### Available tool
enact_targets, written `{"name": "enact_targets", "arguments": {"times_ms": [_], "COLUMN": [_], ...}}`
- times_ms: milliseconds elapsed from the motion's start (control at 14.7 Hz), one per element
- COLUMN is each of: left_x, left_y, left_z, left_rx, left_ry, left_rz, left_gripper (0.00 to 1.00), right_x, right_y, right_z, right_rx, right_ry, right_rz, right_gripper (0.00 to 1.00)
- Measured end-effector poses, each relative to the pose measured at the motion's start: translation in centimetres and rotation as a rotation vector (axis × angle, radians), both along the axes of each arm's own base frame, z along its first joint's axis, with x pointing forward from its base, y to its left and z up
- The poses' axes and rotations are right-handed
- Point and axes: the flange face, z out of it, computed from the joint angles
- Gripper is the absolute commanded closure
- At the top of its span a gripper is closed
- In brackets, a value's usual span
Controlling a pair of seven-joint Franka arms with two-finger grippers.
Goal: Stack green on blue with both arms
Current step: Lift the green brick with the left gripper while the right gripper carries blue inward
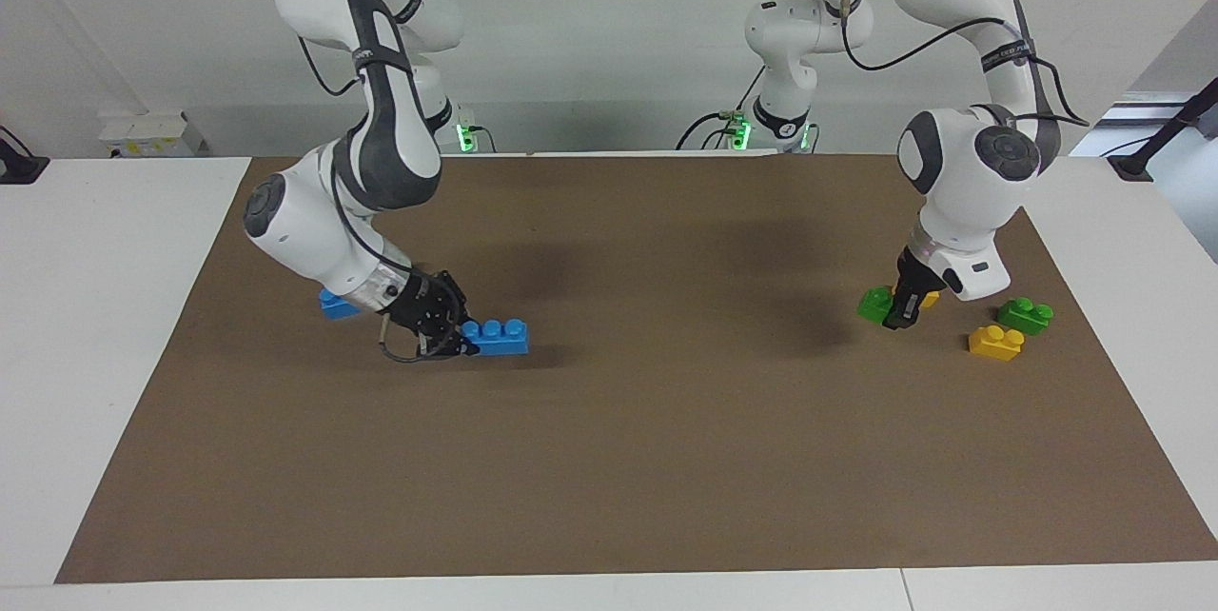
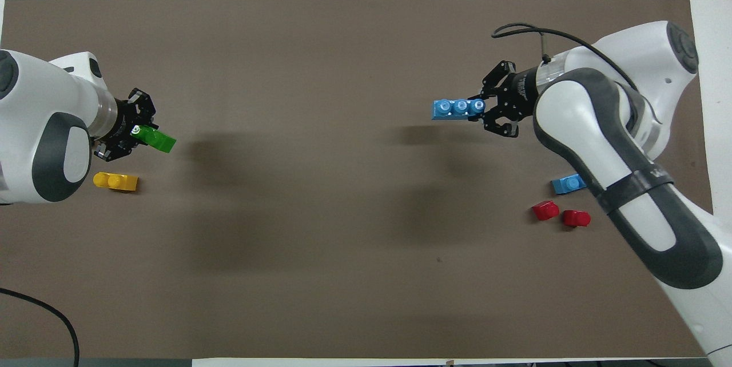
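My right gripper (image 1: pixel 464 341) is shut on one end of the sky-blue three-stud brick (image 1: pixel 500 336), which is held up above the brown mat toward the right arm's end. In the overhead view the blue brick (image 2: pixel 456 108) sticks out from that gripper (image 2: pixel 481 108) toward the table's middle. At the left arm's end, my left gripper (image 1: pixel 896 314) is shut on the light-green brick (image 1: pixel 874 304), well above the mat. From above, the green brick (image 2: pixel 159 140) juts out of the left gripper (image 2: pixel 139 131) at a slant.
A second blue brick (image 1: pixel 335 305) lies under the right arm, with two red bricks (image 2: pixel 545 210) nearer the robots. A yellow brick (image 1: pixel 995 342) and a darker green brick (image 1: pixel 1025 314) sit beside the left gripper. The brown mat (image 1: pixel 609 459) covers the table.
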Motion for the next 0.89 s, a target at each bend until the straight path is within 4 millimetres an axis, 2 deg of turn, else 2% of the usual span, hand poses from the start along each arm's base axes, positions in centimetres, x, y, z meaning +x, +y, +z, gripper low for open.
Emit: {"name": "enact_targets", "arguments": {"times_ms": [205, 341, 409, 545, 682, 886], "left_x": [-1.7, -3.0, -3.6, -4.8, -5.8, -7.4], "left_y": [-3.8, -7.1, -8.6, -10.9, -12.7, -16.5], "left_z": [3.2, 4.8, 5.6, 7.1, 8.4, 8.6], "left_rx": [0.001, -0.001, -0.002, -0.009, -0.022, -0.037], "left_ry": [-0.002, -0.007, -0.010, -0.026, -0.047, -0.058], "left_rz": [0.070, 0.120, 0.149, 0.218, 0.306, 0.409], "left_gripper": [1.00, 1.00, 1.00, 1.00, 1.00, 1.00], "right_x": [-1.5, -3.6, -4.7, -6.2, -7.0, -7.3], "right_y": [7.8, 12.4, 14.1, 16.0, 16.9, 17.3], "right_z": [-0.1, -1.7, -2.7, -4.3, -5.4, -5.9], "right_rx": [-0.006, -0.020, -0.028, -0.042, -0.050, -0.055], "right_ry": [-0.037, -0.067, -0.074, -0.080, -0.082, -0.085], "right_rz": [-0.010, 0.012, 0.029, 0.050, 0.060, 0.064], "right_gripper": [1.00, 1.00, 1.00, 1.00, 1.00, 1.00]}}
